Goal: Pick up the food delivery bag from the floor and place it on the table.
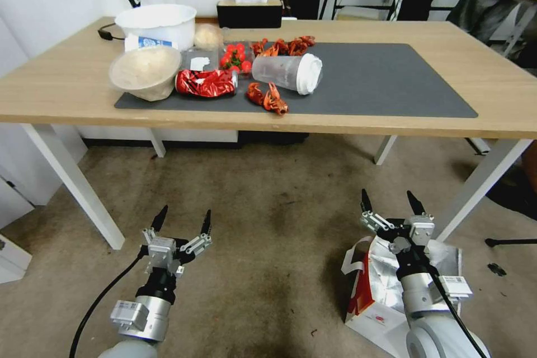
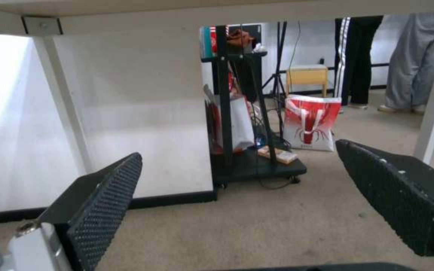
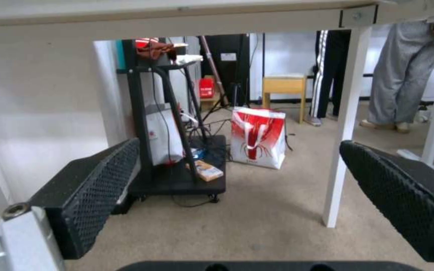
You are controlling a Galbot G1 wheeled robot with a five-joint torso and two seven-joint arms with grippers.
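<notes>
On the floor [image 1: 268,235] the food delivery bag [image 1: 380,296] sits under the right gripper [image 1: 392,202]; both grippers' fingers [image 1: 364,201] spread wide, empty; the left gripper [image 1: 183,219] hovers apart; the thin foil rim might crumple or slip in a grasp.

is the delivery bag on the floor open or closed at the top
Open: the food delivery bag gapes at the top, its silver foil lining exposed, below the right gripper.

Head looks down; wrists low, share under-table [image 2: 126,15] view
</notes>
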